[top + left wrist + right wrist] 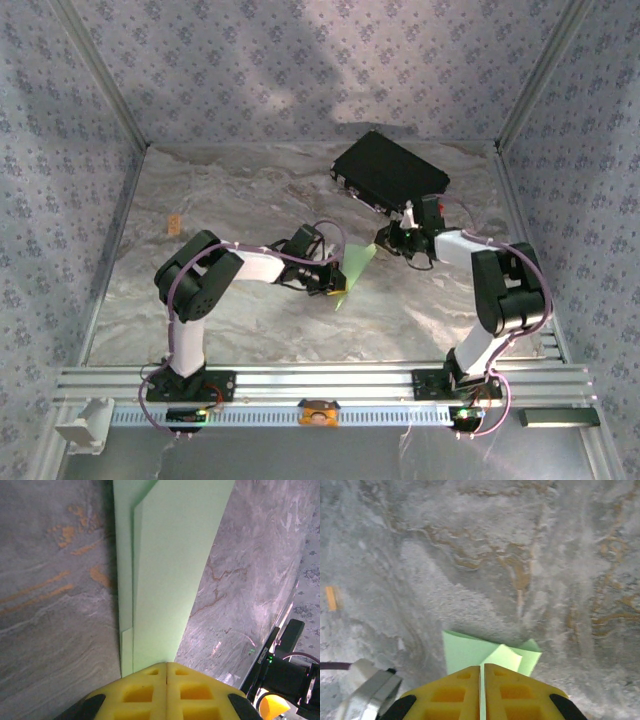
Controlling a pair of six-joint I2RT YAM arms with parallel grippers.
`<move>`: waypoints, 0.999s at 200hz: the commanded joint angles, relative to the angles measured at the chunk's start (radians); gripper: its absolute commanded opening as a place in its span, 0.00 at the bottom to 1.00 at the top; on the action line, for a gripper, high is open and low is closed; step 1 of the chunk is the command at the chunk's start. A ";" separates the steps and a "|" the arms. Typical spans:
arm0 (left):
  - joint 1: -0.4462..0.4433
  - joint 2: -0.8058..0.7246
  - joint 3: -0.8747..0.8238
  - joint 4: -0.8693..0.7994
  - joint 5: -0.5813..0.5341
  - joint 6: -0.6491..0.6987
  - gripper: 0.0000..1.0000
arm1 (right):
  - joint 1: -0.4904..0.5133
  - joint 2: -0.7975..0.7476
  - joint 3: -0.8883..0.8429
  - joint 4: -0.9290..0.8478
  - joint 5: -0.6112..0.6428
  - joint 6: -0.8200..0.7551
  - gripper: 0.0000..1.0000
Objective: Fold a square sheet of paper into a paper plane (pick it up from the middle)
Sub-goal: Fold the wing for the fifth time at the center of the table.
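Left gripper clenched on one end, right gripper [482,669] still part open at the other end of the folded pale green sheet [170,570] over the marble tabletop [470,555], mid-table, nearer than the black case [390,172]. Best done with layers aligned, lowered flat, crease pressed firmly.

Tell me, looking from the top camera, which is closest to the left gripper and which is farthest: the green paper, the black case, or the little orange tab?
1. The green paper, pinched in the left gripper, mid-table.
2. The black case, at the back right.
3. The orange tab, far left.
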 commanded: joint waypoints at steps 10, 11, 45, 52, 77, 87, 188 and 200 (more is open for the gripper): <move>-0.020 0.036 -0.025 -0.056 0.001 -0.006 0.00 | 0.058 -0.011 0.000 -0.009 -0.051 -0.007 0.13; -0.021 0.036 -0.025 -0.056 0.001 -0.007 0.00 | 0.062 -0.011 -0.001 -0.008 -0.053 -0.007 0.13; -0.022 0.035 -0.024 -0.055 0.001 -0.007 0.00 | 0.145 0.015 -0.006 0.004 -0.084 0.002 0.13; -0.021 0.037 -0.021 -0.053 0.001 -0.008 0.00 | 0.159 0.021 -0.015 0.016 -0.087 0.009 0.13; -0.022 0.029 -0.019 -0.050 -0.001 -0.010 0.00 | 0.192 0.043 -0.058 0.057 -0.087 0.031 0.11; -0.022 0.027 -0.018 -0.047 0.000 -0.010 0.00 | 0.197 0.057 -0.074 0.076 -0.092 0.042 0.09; -0.031 -0.099 0.019 -0.015 -0.005 -0.015 0.03 | 0.174 0.096 -0.133 0.095 -0.029 0.051 0.05; -0.033 -0.114 0.019 -0.015 -0.001 -0.007 0.05 | 0.174 0.104 -0.132 0.096 -0.031 0.051 0.05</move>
